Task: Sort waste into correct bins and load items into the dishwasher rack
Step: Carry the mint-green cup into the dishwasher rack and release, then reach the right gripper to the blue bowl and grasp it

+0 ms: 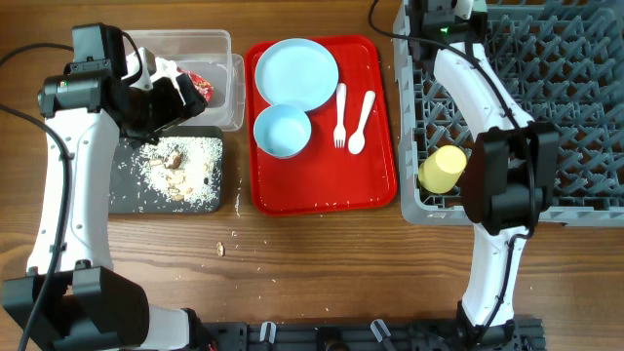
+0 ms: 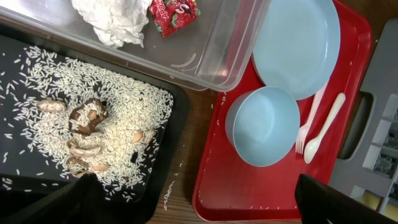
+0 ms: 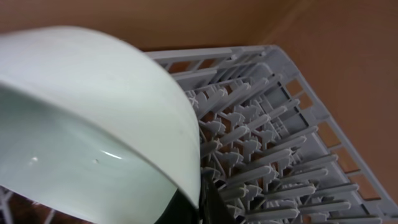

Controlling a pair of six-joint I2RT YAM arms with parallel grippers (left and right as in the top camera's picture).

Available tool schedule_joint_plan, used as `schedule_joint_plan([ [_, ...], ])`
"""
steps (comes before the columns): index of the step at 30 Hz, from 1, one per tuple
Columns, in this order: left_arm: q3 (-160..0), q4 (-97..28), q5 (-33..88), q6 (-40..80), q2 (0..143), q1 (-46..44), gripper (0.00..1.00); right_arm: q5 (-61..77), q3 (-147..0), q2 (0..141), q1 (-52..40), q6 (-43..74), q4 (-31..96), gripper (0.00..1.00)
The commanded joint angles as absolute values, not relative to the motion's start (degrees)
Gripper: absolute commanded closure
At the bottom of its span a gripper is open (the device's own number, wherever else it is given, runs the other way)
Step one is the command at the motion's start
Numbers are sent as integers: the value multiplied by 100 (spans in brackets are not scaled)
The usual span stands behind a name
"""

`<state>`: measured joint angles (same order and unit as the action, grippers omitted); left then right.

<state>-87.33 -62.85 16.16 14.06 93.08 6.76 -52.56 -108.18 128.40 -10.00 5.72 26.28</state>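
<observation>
Right end effector (image 3: 194, 209) tight on mint bowl (image 3: 93, 124) rim, above dishwasher rack (image 3: 267, 149).

- The tabletop (image 1: 322, 278) is warm brown wood with a streaked grain.
- The serving tray (image 1: 378, 185) is glossy red.
- The plate (image 1: 297, 73) and the bowl (image 1: 283, 130) on it are light blue.
- The fork (image 1: 340, 117) and spoon (image 1: 361, 122) are white.
- The cup (image 1: 442, 168) is yellow.
- The dishwasher rack (image 1: 570, 117) is a grey lattice.
- The mint bowl (image 3: 93, 124) is a pale green-white, with a faint sheen.
- The black tray (image 1: 125, 193) is speckled with white rice grains (image 2: 124, 118) and brown scraps (image 2: 87, 118).
- The tub (image 1: 210, 44) is clear.
- The wrapper (image 2: 174, 12) is shiny red with white print.
- The tissue (image 2: 112, 22) is white.
- Both arms are white with black joints.
</observation>
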Motion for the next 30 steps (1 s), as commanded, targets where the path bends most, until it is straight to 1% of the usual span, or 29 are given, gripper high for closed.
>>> schedule_joint_plan([
  [1, -8814, -6283, 1579, 1369, 9207, 694, 0, -5369, -10938, 12958, -1269, 106, 2797, 96],
  [4, -8814, -6283, 1579, 1369, 9207, 694, 0, -5231, -10938, 12958, -1433, -93, 3061, 94],
  [5, -8814, -6283, 1579, 1369, 9207, 694, 0, -5146, -10938, 12958, -1483, -152, 3203, 91],
  [6, -8814, -6283, 1579, 1369, 9207, 694, 0, -5059, -10938, 12958, -1516, -156, 3343, 81],
  [7, -8814, -6283, 1579, 1369, 9207, 694, 0, -4960, -10938, 12958, -1538, -158, 3470, 75],
  [8, -8814, -6283, 1579, 1369, 9207, 694, 0, -4886, -10938, 12958, -1549, -156, 3557, 64],
  [10, -8814, -6283, 1579, 1369, 9207, 694, 0, -4639, -10938, 12954, -1570, -152, 3795, 48],
  [11, -8814, -6283, 1579, 1369, 9207, 692, 0, -4366, -10938, 12954, -1579, -148, 4012, 43],
  [14, -8814, -6283, 1579, 1369, 9207, 694, 0, -4005, -10940, 12954, -1592, -121, 4342, 37],
  [19, -8814, -6283, 1579, 1369, 9207, 694, 0, -3601, -10940, 12809, -1597, 64, 4650, 33],
  [23, -8814, -6283, 1579, 1369, 9207, 694, 0, -3262, -10940, 12429, -1594, 215, 4764, 28],
  [27, -8814, -6283, 1579, 1369, 9207, 694, 0, -2440, -10945, 11998, -1594, 475, 4888, 25],
  [30, -8814, -6283, 1579, 1369, 9207, 694, 0, -1253, -10945, 11736, -1594, 919, 5085, 22],
])
